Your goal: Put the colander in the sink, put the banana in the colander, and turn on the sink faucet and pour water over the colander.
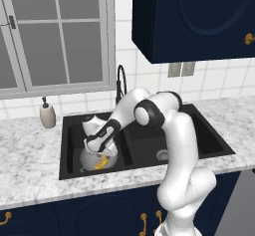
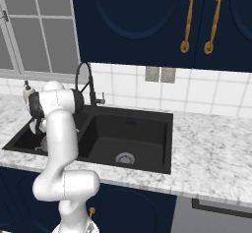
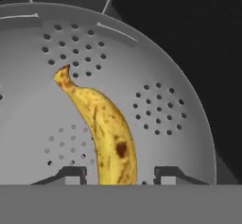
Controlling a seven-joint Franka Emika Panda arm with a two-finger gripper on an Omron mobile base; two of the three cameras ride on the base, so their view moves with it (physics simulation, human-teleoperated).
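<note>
yellow banana [image 3: 106, 133] lies in the colander [image 3: 160, 76], between the tips of the parted, empty-looking gripper [image 3: 116, 173].

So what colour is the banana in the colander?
Yellow with brown speckles and one dark brown spot, clearest in the hand view: banana in the colander.

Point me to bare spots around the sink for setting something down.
Free: right basin of the sink, and marble counter right of it. Crowded: left basin, with colander, banana and gripper. Soap dispenser stands back-left.
</note>
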